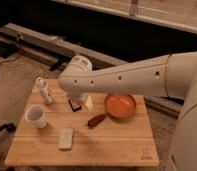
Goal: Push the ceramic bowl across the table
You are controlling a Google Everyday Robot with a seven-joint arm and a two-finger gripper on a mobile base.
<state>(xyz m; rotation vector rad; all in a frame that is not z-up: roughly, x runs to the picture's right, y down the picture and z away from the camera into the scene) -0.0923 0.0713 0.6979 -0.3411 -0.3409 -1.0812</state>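
The ceramic bowl [120, 105] is a shallow glossy orange dish with a darker rim. It sits upright on the right part of the far half of the light bamboo table [107, 142]. My gripper [81, 103] hangs down from the white arm [122, 77], which reaches in from the right. Its tip is close to the tabletop, a short way left of the bowl and apart from it. The arm crosses above the bowl's far edge.
A small white cup [35, 115] and a white bottle [43, 90] stand at the table's left. A brown oblong item [96, 120] lies just in front and to the left of the bowl. A pale flat block [66, 138] lies near the front. A dark logo [145, 154] marks the front right corner.
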